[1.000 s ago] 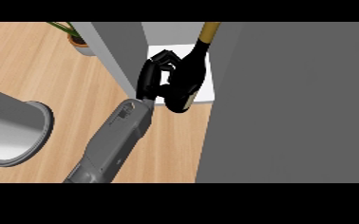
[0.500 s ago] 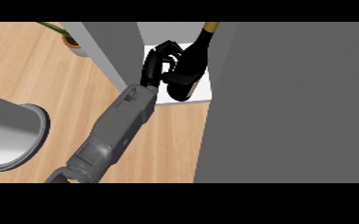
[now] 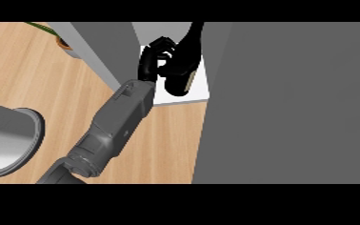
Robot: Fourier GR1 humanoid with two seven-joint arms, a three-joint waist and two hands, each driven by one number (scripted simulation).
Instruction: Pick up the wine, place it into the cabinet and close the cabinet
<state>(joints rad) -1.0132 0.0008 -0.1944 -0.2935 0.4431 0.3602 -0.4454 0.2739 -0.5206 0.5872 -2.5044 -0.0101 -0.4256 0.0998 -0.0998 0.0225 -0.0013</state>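
The left hand (image 3: 153,61) curls its fingers round the dark wine bottle (image 3: 181,69), holding it tilted over the white cabinet shelf (image 3: 199,93), between the cabinet's grey side wall (image 3: 105,52) and its grey door (image 3: 281,105). The bottle's cream label (image 3: 188,83) shows near its base; no writing on it can be read. A potted plant (image 3: 60,38) stands on the wooden counter (image 3: 56,90), and a grey round vessel (image 3: 15,138) sits at the left edge.

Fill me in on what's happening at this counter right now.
One robot hand is curled round a dark wine bottle and holds it inside the open cabinet, over the white shelf. The bottle leans, neck pointing deeper in. The cabinet is not yet closed. This is the left arm. A potted plant stands on the wooden counter to the left.
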